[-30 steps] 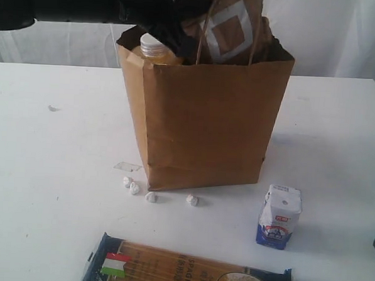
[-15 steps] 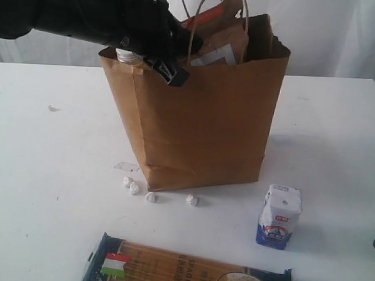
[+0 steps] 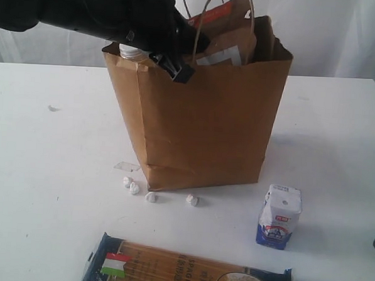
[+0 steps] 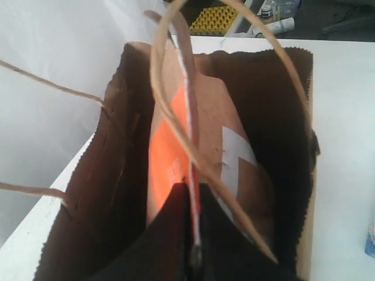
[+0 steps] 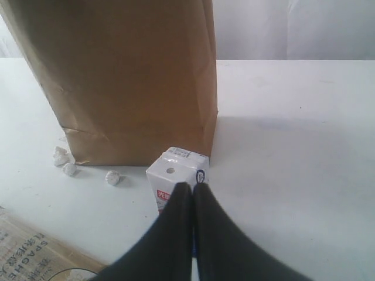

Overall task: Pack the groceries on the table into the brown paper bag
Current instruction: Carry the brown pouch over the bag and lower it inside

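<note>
Broadly, the white tabletop (image 3: 339, 123) carries the brown paper bag (image 3: 204, 122) upright at centre frame, and the dark-blue spaghetti pack (image 3: 181, 269) lies flat along the bottom edge. The brown pouch with orange label (image 4: 167, 152) stands in the bag's mouth, its top above the rim. The left hand (image 4: 192, 190) appears to pinch the pouch's thin edge.

To finish this step well, I judge the pouch should go straight down, clear of the loop handle (image 4: 154, 70), and be let go only once it has settled, so the bag does not tip.

The white-blue carton (image 3: 279, 216) waits at lower right, and the right hand (image 5: 192, 187) is held off to the side of it, pressed together and empty. The yellow white-capped bottle (image 3: 132, 51) shows at the bag's upper-left corner.
</note>
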`<move>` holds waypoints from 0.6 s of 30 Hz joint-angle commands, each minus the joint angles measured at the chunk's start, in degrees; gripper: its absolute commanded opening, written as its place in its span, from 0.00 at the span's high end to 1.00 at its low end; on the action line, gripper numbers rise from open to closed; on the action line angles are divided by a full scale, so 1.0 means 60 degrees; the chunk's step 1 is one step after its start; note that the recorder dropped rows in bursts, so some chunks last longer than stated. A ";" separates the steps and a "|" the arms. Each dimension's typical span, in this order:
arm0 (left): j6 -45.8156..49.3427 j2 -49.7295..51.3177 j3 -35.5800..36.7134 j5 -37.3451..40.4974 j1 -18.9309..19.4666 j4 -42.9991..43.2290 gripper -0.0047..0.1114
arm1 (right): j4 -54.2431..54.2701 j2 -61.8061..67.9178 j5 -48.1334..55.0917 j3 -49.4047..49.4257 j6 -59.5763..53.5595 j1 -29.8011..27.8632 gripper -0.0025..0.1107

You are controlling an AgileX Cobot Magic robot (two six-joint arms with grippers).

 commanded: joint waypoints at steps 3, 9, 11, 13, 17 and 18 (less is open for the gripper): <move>-0.0084 0.0042 -0.0041 -0.0346 -0.0001 -0.0404 0.74 | 0.0027 -0.0057 -0.0052 0.0051 0.0034 -0.0042 0.98; -0.0084 0.0042 -0.0041 -0.0475 -0.0038 -0.0618 0.45 | 0.0027 -0.0057 -0.0052 0.0051 0.0034 -0.0042 0.98; -0.0007 -0.0003 -0.0041 -0.0475 -0.0089 -0.0618 0.45 | 0.0027 -0.0057 -0.0052 0.0051 0.0034 -0.0042 0.98; 0.0014 -0.0096 -0.0041 -0.0495 -0.0181 -0.0618 0.45 | 0.0027 -0.0057 -0.0052 0.0051 0.0034 -0.0042 0.98; 0.0014 -0.0295 -0.0041 -0.0522 -0.0286 -0.0618 0.45 | 0.0027 -0.0057 -0.0052 0.0051 0.0034 -0.0042 0.98; 0.0014 -0.0344 -0.0041 -0.0473 -0.0286 -0.0618 0.45 | 0.0027 -0.0057 -0.0052 0.0051 0.0034 -0.0042 0.98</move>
